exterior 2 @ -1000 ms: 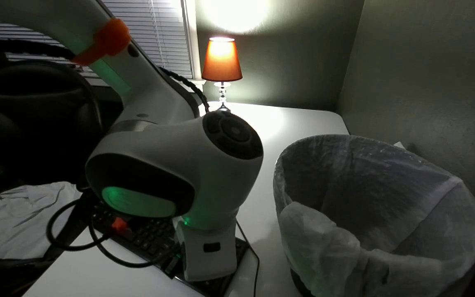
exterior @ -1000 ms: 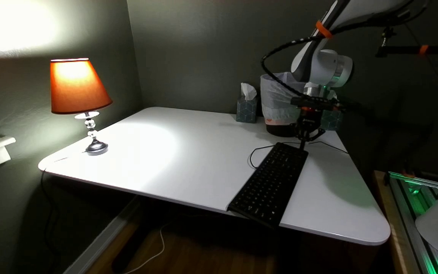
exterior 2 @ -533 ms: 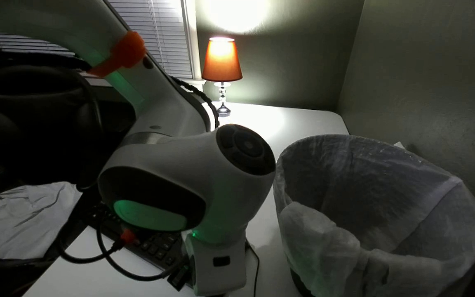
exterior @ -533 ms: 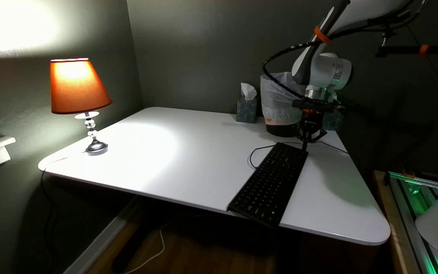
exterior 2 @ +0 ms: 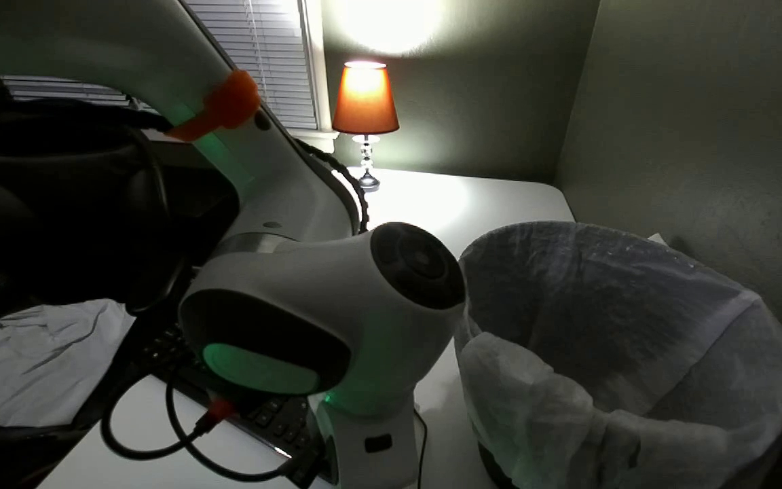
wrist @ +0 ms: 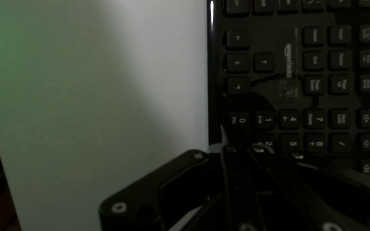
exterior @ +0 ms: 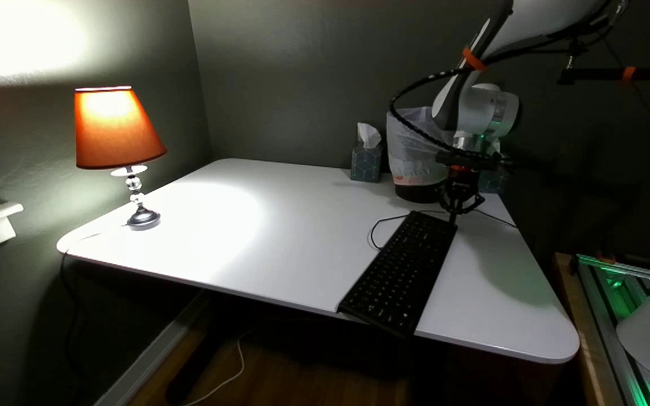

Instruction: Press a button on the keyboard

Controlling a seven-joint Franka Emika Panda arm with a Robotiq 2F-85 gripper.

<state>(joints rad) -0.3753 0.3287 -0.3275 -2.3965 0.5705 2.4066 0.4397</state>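
The long black keyboard (exterior: 399, 276) lies on the white table, its near end past the table edge in an exterior view. It is partly hidden behind the arm in an exterior view (exterior 2: 275, 418). In the wrist view the keyboard (wrist: 313, 61) fills the right side, with arrow keys and number pad showing. My gripper (exterior: 453, 219) points down at the keyboard's far end. In the wrist view the gripper (wrist: 234, 136) is shut and empty, its fingertips together over the 0 key (wrist: 239, 119) near the keyboard's edge. I cannot tell whether they touch it.
A lined trash bin (exterior: 412, 149) stands behind the gripper, close to the arm in an exterior view (exterior 2: 608, 326). A tissue box (exterior: 365, 163) and an orange lamp (exterior: 113, 129) stand on the table (exterior: 302, 225). The thin cable (exterior: 372, 234) loops beside the keyboard.
The arm has come down and shifted slightly right in both exterior views. The gripper's tip has moved a little right and lower at the keyboard's far end. The keyboard has not moved.
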